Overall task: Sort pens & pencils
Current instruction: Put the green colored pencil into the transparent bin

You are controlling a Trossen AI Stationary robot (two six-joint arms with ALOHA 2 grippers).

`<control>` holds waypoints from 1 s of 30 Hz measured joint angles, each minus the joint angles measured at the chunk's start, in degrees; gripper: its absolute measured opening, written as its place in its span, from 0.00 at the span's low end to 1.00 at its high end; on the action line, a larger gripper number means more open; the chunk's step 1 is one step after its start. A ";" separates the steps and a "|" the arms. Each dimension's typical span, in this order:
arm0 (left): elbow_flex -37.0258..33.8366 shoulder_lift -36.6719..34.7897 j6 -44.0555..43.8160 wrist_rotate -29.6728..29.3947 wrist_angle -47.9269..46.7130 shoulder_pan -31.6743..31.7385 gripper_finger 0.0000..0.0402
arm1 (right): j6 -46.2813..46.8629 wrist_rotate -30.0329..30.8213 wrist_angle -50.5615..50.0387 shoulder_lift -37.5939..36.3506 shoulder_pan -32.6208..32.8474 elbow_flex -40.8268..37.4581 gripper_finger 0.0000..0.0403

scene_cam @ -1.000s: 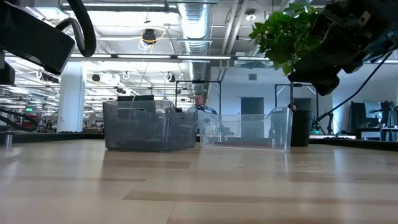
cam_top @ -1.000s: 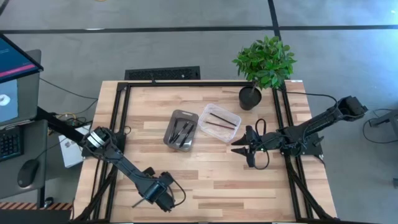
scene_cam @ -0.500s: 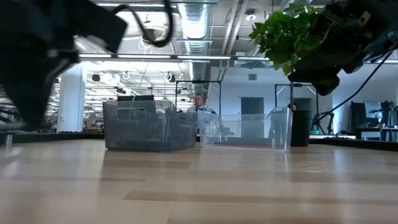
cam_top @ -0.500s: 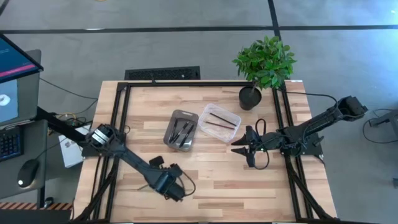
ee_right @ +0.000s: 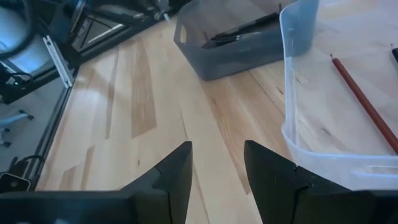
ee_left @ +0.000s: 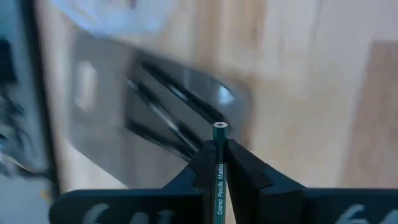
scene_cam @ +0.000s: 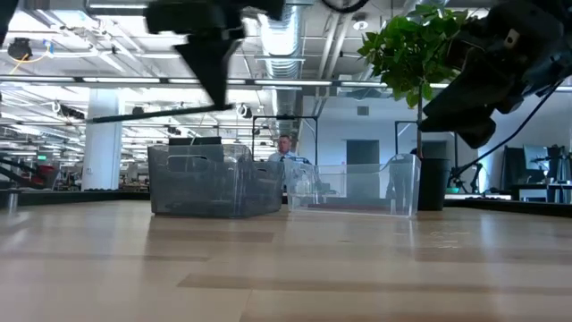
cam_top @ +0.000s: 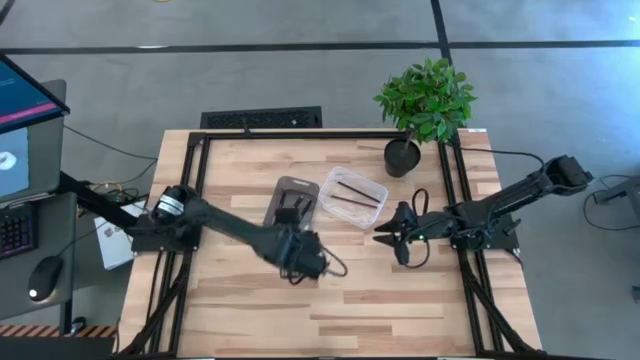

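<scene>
The left hand [cam_top: 305,262] hangs above the pale wooden desk [cam_top: 380,290], just in front of the smoky grey plastic tray [cam_top: 291,208]. Its 2 fingers [ee_left: 239,171] are pressed together on a thin dark green pencil [ee_left: 219,168], which stands up between them with printed lettering along its side. In the low view the same pencil [scene_cam: 156,114] shows as a thin, nearly level line high above the desk, well over the grey tray [scene_cam: 214,182].

The short black pens [cam_top: 292,212] lie inside the grey tray, side by side along its length. In the right wrist view they show through that tray's near end [ee_right: 245,28].

Beside the grey tray, to its right in the high view, sits the clear plastic tray [cam_top: 352,197]. 2 thin dark sticks [cam_top: 353,192] lie in it, angled across its floor; the right wrist view shows one of them to be a red-brown pencil [ee_right: 364,102] lying flat on the clear floor.

The right hand [cam_top: 385,235] waits over the desk just right of the clear tray, its 2 dark fingers [ee_right: 174,174] spread apart with nothing between them.

A green potted plant in a black pot [cam_top: 418,110] stands at the desk's far right corner. In the low view a person [scene_cam: 286,148] shows in the room behind the trays.
</scene>
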 joint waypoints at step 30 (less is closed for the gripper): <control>7.94 1.12 60.86 14.23 40.07 19.03 0.03 | 14.13 8.14 -24.76 -13.00 -0.04 0.00 0.42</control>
